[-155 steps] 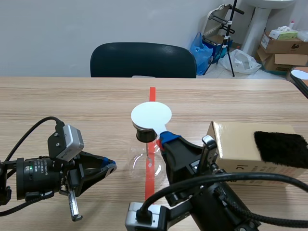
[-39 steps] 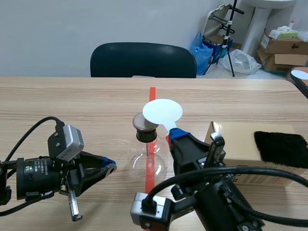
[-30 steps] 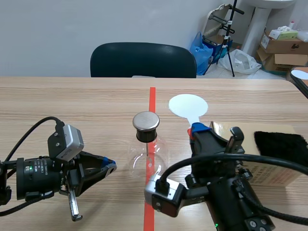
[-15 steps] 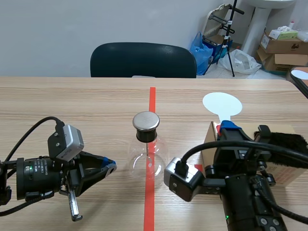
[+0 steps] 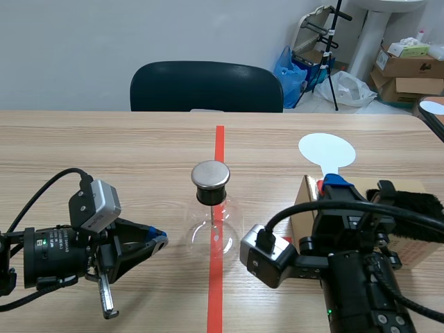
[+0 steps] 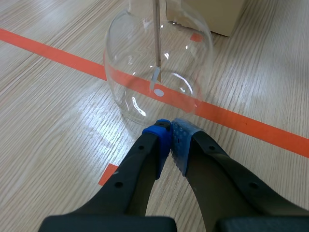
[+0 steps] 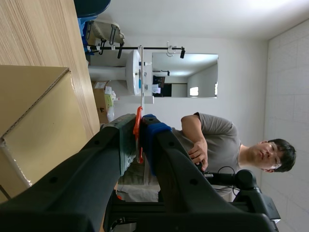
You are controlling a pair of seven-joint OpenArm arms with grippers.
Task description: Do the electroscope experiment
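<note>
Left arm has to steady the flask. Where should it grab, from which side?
Best bet: the black neck under the metal cap, coming in level from the side of the left gripper. It is narrow and upright, while the bulb of the flask is wide, round glass. The gripper is shut, so open it first.

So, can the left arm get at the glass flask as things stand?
Probably yes: the left gripper lies shut just short of the flask, nothing between them; the right gripper holds the white paddle away by the box.

Central scene view across table [image 5: 104, 139]; close left wrist view, same flask [image 5: 201, 232].
</note>
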